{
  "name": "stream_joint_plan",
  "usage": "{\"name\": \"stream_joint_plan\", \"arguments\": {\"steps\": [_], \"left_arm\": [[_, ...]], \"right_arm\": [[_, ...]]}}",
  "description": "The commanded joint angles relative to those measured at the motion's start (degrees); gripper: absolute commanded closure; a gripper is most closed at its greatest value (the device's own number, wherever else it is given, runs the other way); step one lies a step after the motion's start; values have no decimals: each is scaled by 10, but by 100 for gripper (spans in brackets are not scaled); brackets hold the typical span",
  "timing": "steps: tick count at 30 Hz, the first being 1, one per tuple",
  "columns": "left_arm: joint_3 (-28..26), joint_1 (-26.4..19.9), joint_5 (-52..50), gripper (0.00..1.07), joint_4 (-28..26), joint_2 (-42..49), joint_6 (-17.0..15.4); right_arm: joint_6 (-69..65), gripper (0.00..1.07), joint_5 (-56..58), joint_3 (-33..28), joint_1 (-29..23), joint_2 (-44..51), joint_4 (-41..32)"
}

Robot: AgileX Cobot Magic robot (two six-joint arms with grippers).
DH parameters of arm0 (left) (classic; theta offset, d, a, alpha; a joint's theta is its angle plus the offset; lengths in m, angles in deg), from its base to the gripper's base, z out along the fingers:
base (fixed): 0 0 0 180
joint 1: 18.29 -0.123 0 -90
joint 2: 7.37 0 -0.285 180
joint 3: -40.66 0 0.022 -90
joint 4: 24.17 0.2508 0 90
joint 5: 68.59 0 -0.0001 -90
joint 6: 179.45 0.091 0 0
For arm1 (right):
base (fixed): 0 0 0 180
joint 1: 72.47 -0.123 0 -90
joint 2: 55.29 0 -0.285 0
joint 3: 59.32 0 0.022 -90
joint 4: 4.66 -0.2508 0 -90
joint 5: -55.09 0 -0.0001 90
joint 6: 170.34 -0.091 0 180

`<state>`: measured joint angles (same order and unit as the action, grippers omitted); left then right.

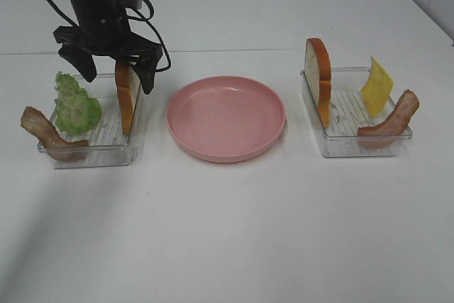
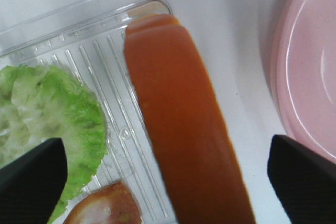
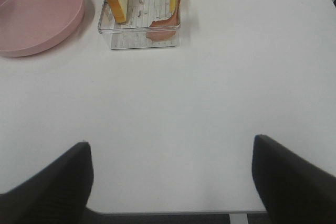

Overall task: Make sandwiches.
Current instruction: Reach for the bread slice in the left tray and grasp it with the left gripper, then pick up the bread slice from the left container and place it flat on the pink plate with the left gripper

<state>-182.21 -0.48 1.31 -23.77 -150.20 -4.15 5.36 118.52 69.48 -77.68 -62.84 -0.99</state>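
The sandwich parts lie apart in two clear trays; no stack shows. In the left tray (image 1: 106,150) a bread slice (image 1: 128,101) stands on edge beside green lettuce (image 1: 76,104) and a bacon strip (image 1: 46,133). My left gripper (image 1: 118,76) is open just above this slice, one finger on each side of it. The left wrist view shows the slice's orange-brown crust (image 2: 178,129) between the open fingers (image 2: 31,182). The right tray (image 1: 355,145) holds a second upright bread slice (image 1: 319,79), yellow cheese (image 1: 376,86) and bacon (image 1: 390,122). My right gripper (image 3: 168,182) is open and empty, well short of that tray.
A round pink plate (image 1: 225,115) sits between the two trays and holds nothing. White tabletop stretches in front of the trays. The table's near edge (image 3: 173,212) shows in the right wrist view.
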Motion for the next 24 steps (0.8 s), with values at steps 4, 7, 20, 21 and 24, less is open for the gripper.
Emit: {"name": "stream_joint_plan", "arguments": {"steps": [4,7,20,21,24], "left_arm": [[-2,1,49,77,21,0,7],[-2,1,48,96,33,0,-10],[-2,1,48,96,22,0,-96],[-2,1,48,96,22,0,-96],[-2,1,46,96,-4,0,-74]], "right_arm": [[5,27,-5,-2,-1,18,-2],[5,27,-5,-2,-1,18,-2],[5,27,-5,-2,-1,18,-2],[5,27,-5,-2,-1,18,-2],[5,27,-5,-2,-1,18,-2]]}}
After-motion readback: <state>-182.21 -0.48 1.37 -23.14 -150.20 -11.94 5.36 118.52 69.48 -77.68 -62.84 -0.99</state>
